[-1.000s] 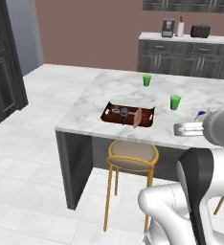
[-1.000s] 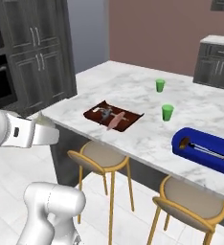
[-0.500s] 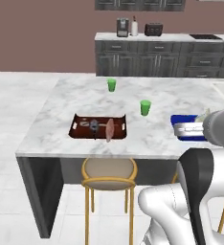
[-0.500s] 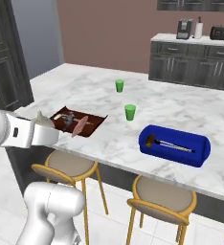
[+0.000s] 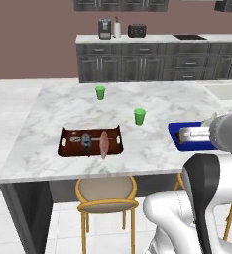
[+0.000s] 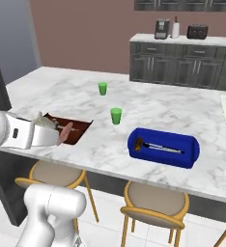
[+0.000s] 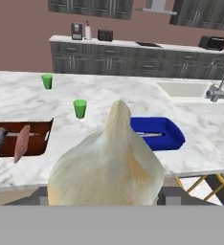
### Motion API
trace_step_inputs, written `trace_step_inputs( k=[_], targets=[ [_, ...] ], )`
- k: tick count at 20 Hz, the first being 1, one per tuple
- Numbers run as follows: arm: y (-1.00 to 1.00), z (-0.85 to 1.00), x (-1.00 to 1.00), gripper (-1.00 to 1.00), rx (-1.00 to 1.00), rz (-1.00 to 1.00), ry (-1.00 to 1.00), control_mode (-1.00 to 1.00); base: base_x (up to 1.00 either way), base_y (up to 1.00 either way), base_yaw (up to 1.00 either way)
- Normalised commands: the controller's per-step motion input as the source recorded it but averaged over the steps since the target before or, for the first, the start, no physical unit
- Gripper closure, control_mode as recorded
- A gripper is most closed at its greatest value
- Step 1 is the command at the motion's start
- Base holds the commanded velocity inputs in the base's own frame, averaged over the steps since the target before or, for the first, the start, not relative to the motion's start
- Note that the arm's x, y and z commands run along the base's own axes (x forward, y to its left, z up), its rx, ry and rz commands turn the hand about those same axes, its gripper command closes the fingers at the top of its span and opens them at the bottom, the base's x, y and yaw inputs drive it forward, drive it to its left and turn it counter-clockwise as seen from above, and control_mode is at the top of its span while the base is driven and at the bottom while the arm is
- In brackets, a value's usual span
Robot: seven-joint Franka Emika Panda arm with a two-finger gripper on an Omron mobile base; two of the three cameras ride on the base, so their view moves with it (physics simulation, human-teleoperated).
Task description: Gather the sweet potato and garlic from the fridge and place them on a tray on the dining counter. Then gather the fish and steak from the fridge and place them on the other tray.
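Observation:
My gripper point(image 7: 106, 194) is shut on the garlic point(image 7: 109, 162), a pale bulb that looms large in the hand view. From the base I see the garlic point(image 5: 207, 121) in the gripper point(image 5: 205, 128) just over the front edge of the dining counter point(image 5: 48, 114), near the blue tray point(image 5: 174, 131). A thin silvery thing with dark ends lies in the blue tray point(image 6: 163, 144); I cannot tell what it is. The other tray point(image 5: 67, 149), dark brown, holds the fish point(image 5: 86, 140) and the steak point(image 5: 104, 144). The fridge is out of view.
Two green cups point(image 5: 100, 92) point(image 5: 140, 116) stand on the counter behind the trays. Gold-framed stools point(image 5: 105, 192) are tucked under its front edge. A sink with a tap point(image 7: 214, 91) lies at the counter's right end. Dark cabinets with appliances point(image 5: 138, 59) line the back wall.
The whole picture has swung as the base moved, so the counter now faces me squarely and both trays sit closer. The gripper holds the garlic as before.

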Motion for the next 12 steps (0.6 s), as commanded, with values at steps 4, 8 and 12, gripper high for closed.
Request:
trace_step_inputs(
  k=[4,8,12],
  targets=[
    [0.0,0.0,0.0,1.0,0.0,0.0,0.0,1.0,0.75,-0.08,-0.02],
    [0.0,0.0,0.0,1.0,0.0,0.0,0.0,1.0,0.8,-0.22,0.0],
    [0.0,0.0,0.0,1.0,0.0,0.0,0.0,1.0,0.87,-0.36,0.0]
  ],
)
